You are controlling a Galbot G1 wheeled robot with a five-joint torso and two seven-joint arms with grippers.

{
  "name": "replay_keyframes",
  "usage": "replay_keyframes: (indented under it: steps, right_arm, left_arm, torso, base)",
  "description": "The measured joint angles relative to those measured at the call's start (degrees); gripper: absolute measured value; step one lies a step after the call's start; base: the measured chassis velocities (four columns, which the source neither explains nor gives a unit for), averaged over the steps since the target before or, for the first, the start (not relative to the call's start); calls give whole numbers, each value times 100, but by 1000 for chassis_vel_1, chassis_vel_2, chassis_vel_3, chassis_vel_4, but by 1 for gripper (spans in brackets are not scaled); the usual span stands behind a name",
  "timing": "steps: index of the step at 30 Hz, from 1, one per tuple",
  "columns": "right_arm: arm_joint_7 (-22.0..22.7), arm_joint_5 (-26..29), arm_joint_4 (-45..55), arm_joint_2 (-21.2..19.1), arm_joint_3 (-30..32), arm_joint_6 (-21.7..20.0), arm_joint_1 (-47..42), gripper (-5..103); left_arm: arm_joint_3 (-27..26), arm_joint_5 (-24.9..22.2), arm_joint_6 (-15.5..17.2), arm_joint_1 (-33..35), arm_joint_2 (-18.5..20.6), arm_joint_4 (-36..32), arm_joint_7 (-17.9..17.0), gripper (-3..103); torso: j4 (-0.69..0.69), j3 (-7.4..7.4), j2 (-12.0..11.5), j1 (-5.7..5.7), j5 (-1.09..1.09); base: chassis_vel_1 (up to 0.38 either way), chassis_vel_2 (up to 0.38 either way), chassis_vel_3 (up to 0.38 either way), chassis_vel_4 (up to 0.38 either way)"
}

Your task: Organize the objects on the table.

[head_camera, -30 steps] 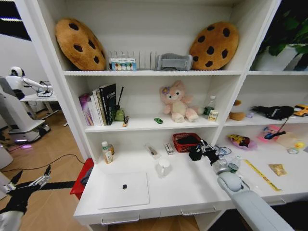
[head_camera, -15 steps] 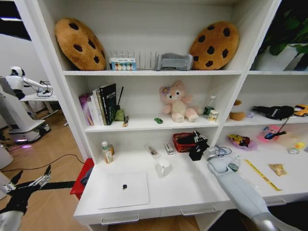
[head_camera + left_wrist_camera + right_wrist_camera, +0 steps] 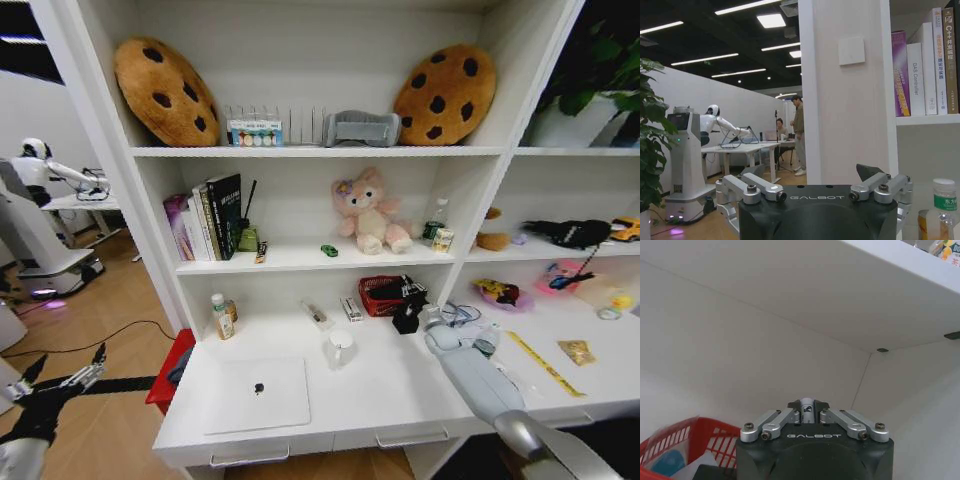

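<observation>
My right gripper (image 3: 410, 297) was reaching into the back of the desk's alcove, right at the red basket (image 3: 380, 295), and its linkage arms were folded in close together at my wrist; I could not tell whether anything sat between the fingers. From the right wrist view the basket's red mesh wall (image 3: 675, 437) lay just beside the gripper body, with something blue and white inside it, and the white underside of the shelf (image 3: 840, 295) hung above. My right forearm ran diagonally across the white table (image 3: 400, 385), passing close by a clear tangle of cable (image 3: 462, 315) and a small bottle (image 3: 484, 343).

My left gripper (image 3: 60, 380) hung low beside the desk, over the wooden floor, fingers spread apart, well away from the work. Its wrist view looked past the shelving unit's side panel (image 3: 845, 100) toward a row of books (image 3: 925, 60) and a white-capped bottle (image 3: 944, 195).

The silver laptop (image 3: 257, 393) lay closed on the front left of the table. Behind it stood a glass jar (image 3: 340, 347), a white-capped bottle (image 3: 222, 316), and two small flat packets (image 3: 335, 312). The tiny green toy car (image 3: 329, 250) sat on the shelf above, left of the pink plush toy (image 3: 368, 211), and a pen (image 3: 261, 252) lay near the books (image 3: 208, 217)
</observation>
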Motion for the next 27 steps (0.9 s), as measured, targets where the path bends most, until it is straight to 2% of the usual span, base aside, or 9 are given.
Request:
replay_keyframes:
  steps: [5, 27]
  right_arm:
    - [12, 243, 167, -22, -30, -118, 5, 13]
    - [-91, -170, -417, 232, -95, 169, 101, 13]
  left_arm:
    - [0, 0, 0, 0, 0, 0, 0, 100]
    - [0, 0, 1, 0, 0, 0, 0, 100]
  torso:
    - [0, 0, 0, 0, -2]
    - [1, -1, 1, 0, -3]
  base:
    - [0, 0, 0, 0]
    - [0, 0, 0, 0]
